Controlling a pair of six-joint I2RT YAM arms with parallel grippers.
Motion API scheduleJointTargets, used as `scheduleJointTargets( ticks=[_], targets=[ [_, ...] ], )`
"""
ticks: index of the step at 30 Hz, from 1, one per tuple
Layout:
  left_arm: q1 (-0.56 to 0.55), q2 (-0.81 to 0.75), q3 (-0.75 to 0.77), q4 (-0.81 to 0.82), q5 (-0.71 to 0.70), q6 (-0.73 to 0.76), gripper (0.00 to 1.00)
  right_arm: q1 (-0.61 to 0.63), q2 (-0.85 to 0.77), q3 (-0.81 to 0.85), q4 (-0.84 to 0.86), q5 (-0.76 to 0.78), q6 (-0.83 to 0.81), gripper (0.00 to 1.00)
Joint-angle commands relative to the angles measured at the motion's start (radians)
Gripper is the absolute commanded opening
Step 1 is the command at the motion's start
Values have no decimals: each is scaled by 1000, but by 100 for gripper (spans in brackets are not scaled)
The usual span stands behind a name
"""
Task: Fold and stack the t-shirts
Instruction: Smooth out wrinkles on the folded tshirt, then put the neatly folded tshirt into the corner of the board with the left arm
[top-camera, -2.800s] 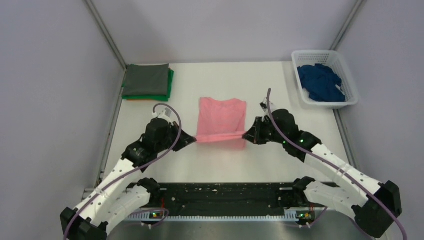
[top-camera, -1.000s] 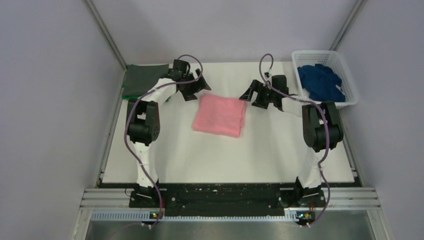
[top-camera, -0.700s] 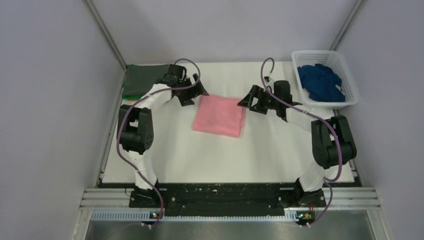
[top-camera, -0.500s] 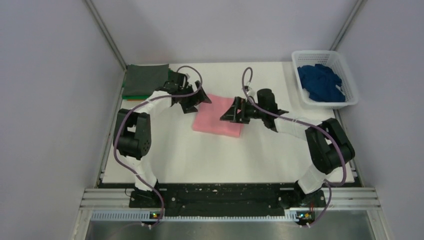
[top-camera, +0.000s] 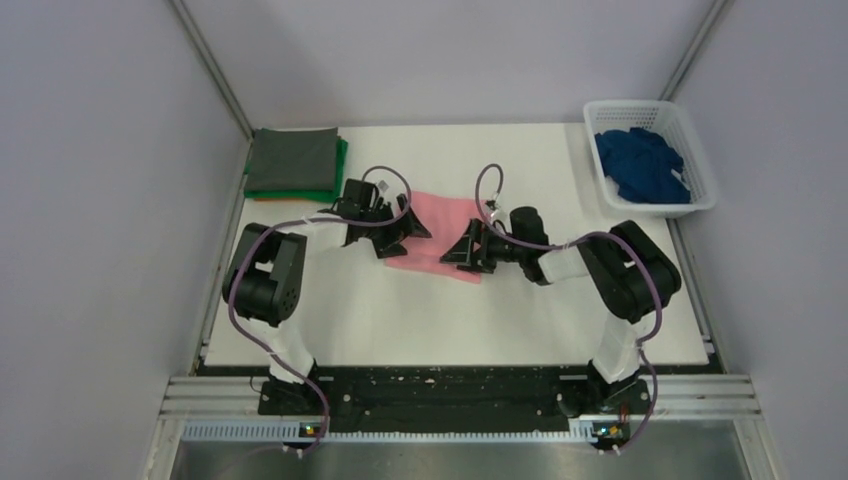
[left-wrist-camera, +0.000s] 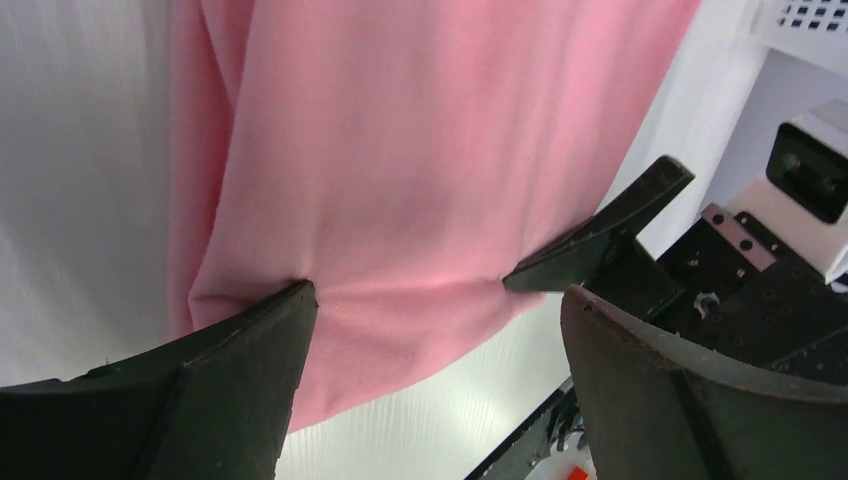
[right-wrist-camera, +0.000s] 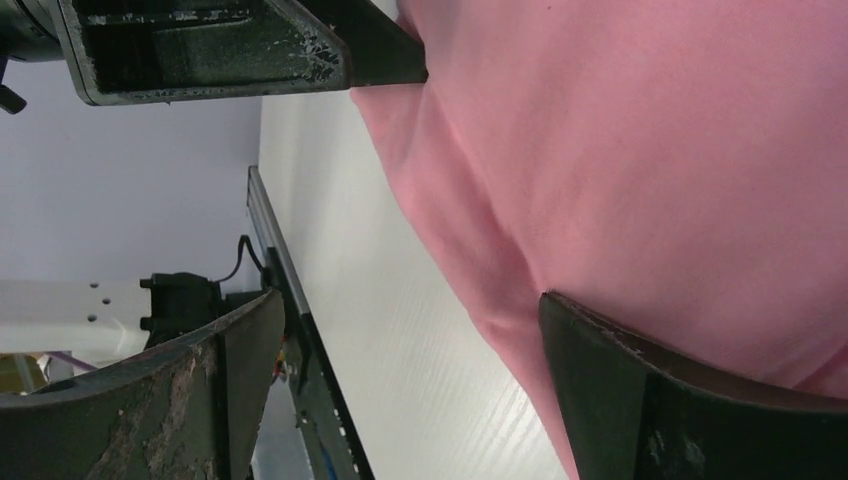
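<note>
1. The salmon-pink t-shirt (top-camera: 440, 222) lies folded into a rough, slightly skewed rectangle at the middle of the white desk (top-camera: 450, 310). Its cloth is soft and matte, and it is smooth apart from shallow creases.
2. The left gripper (top-camera: 403, 228) is at the shirt's left edge with its jaws wide and nothing clamped. In the left wrist view (left-wrist-camera: 440, 292) one dark curved finger (left-wrist-camera: 230, 380) presses into the cloth (left-wrist-camera: 400, 150) and raises a small pucker.
3. The right gripper (top-camera: 468, 246) is at the shirt's right side, jaws likewise wide. In the right wrist view (right-wrist-camera: 408, 300) one finger (right-wrist-camera: 640, 400) rests on the pink cloth (right-wrist-camera: 650, 150), while the other is over the ribbed desk surface.
4. A flat folded grey shirt (top-camera: 293, 160) tops a green shirt (top-camera: 341, 170) at the far left corner. An orange edge (top-camera: 275, 199) shows beneath them.
5. The dark blue shirt (top-camera: 643, 165) lies crumpled in the white plastic lattice basket (top-camera: 640, 105) at the far right.
6. Compared with half a second ago, both grippers have drawn nearer along the shirt's sides. The left arm no longer covers the stack.
7. Compared with 2.8 seconds ago, the shirt has been folded in half, and its near edge is no longer pinched at both ends.
</note>
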Motion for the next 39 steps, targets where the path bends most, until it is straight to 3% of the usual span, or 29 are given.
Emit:
scheduleJointTargets(
  ticks=[1,9,16,21,25,27,33,39],
  targets=[
    [-3,-73,-200,-22,-89,5,99,3,-17,-117,-191,132,-72,99],
    [-66,-362,-472,-31,-187,-80,99,6,-214,-190,-340,175,-125,99],
    [-101,-626,-391,-222,-393,-85,99,5,-400,-73,-517,255,-207,99],
    [-102,-755,-310,-404,-694,-101,99,5,-610,-63,-538,516,-224,99],
    [-100,-745,-336,-341,-738,-138,99,2,-760,-125,-581,818,-146,99],
    [-100,-703,-350,-288,-722,-153,99,0,-822,-171,-586,898,-102,99],
    [-98,-506,-276,-227,-659,-142,95,-1,-951,-266,-532,929,-146,99],
    [-101,-324,-197,-202,-583,-134,88,-1,-954,-282,-539,958,-163,99]
  ],
)
